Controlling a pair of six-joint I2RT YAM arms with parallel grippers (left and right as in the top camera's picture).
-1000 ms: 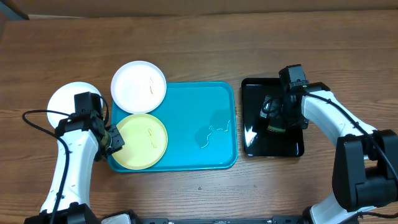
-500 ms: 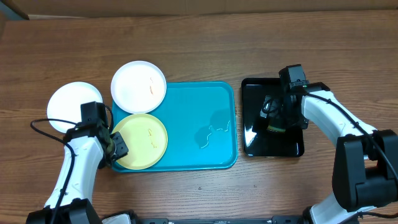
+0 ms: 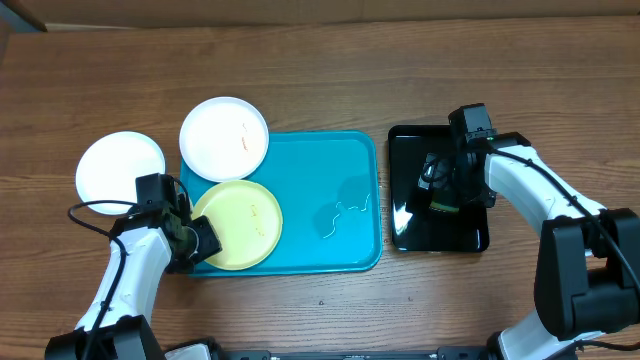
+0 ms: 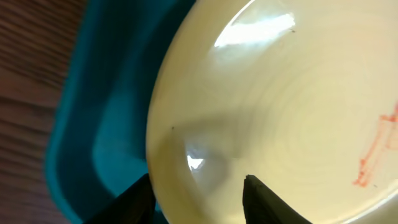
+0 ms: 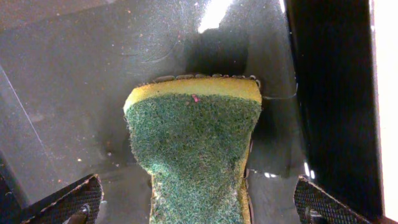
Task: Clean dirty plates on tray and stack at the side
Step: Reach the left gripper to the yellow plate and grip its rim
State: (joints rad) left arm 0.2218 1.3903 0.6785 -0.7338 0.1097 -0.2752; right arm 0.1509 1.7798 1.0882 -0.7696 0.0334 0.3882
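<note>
Left gripper (image 3: 200, 243) sits at the near-left rim of the yellow-green plate (image 3: 240, 225), jaws apart around its edge; clamped or not, I cannot tell.
That plate lies near-left on the cyan tray (image 3: 340, 165) with a reddish smear showing, and the smeared white plate (image 3: 224, 138) overhangs the tray's far-left corner. A clean-looking white plate (image 3: 120, 172) sits on the table to the left, so I judge one done, two left. My right gripper (image 3: 440, 190) hangs wide open over the green sponge (image 5: 196, 149) on the black tray (image 3: 470, 235).

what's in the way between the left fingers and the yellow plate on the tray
Nothing visible. The left gripper is at the lower-left rim of the yellow plate on the tray, and in the wrist view its fingers stand apart right over that rim.
</note>
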